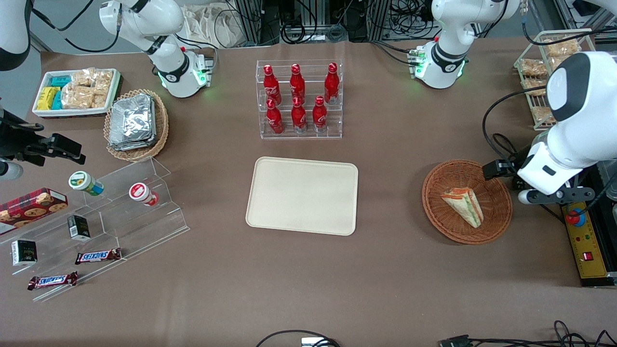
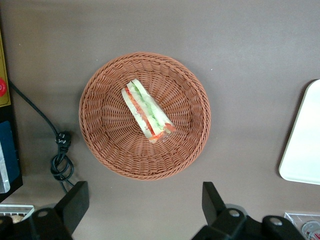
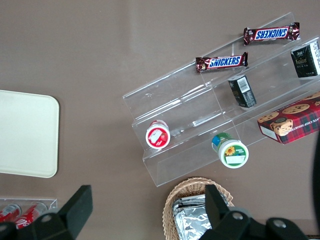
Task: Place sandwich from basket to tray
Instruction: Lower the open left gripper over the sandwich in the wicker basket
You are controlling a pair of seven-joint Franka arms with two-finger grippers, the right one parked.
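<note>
Your gripper [image 2: 142, 205] hangs above the table with its jaws spread wide apart and nothing between them; both fingers [image 2: 74, 202] are visible in the left wrist view, well clear of any object. In the front view the gripper [image 1: 501, 169] sits at the rim of the basket [image 1: 496, 224], on the edge toward the working arm's end of the table.

The sandwich [image 2: 146, 111] lies inside the basket [image 2: 100, 135], roughly at its middle, flat on the woven floor. Relative to your jaws it is ahead of the fingertips and lower, lined up with the gap between them but not within it. It does not touch either finger. Its striped filling edge of green, orange and red faces up. In the front view the sandwich [image 1: 463, 204] points its narrow end toward the front camera.

The tray [image 1: 302, 195] rests flat on the brown table [image 1: 385, 279], well apart from the basket, toward the parked arm's end. One rounded corner of the tray [image 2: 302, 145] shows off to one side of your jaws in the wrist view.

A clear rack of red bottles [image 1: 299, 99] stands farther from the front camera than the tray. A black cable [image 2: 60, 155] loops on the table just beside the basket.
</note>
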